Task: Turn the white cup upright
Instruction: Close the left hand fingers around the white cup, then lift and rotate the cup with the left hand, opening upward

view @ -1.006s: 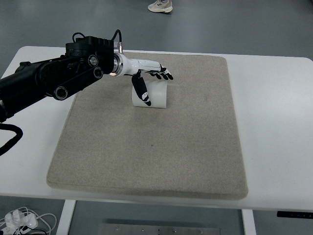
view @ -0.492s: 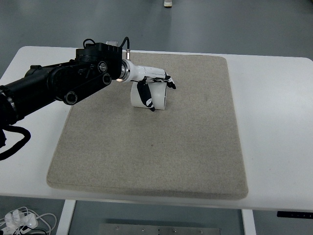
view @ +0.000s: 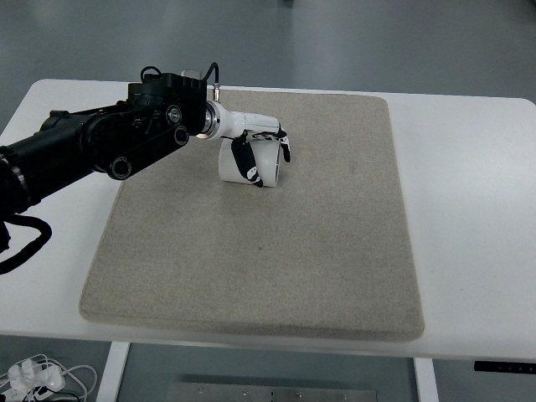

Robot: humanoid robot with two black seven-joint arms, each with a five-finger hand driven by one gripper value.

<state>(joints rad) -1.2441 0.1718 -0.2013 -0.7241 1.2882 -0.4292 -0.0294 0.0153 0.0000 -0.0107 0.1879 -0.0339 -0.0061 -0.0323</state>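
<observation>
Here, line by line:

Left hand: the left hand (view: 258, 152) is wrapped around the white cup (view: 251, 165), thumb down the near side and the other fingers (view: 283, 144) curled over the far side and top, so it is holding the cup.

Left arm: the black arm (view: 100, 146) comes in from the left edge and crosses the white surface (view: 469, 209) to the far-left part of the mat; a white forearm section joins it to the hand.

White cup: it sits on the far part of the grey mat (view: 268, 251), inside the hand's grasp. It appears tilted, its lower edge on or just above the mat; whether it touches cannot be told.

Mat: a grey felt-like rectangle covering most of the middle of the surface, bare apart from the cup.

Surface: white, rounded corners, with the mat lying flat on it.

Cables: white cables (view: 38, 375) lie on the floor below the near-left corner of the surface.

Right arm: not visible.
</observation>
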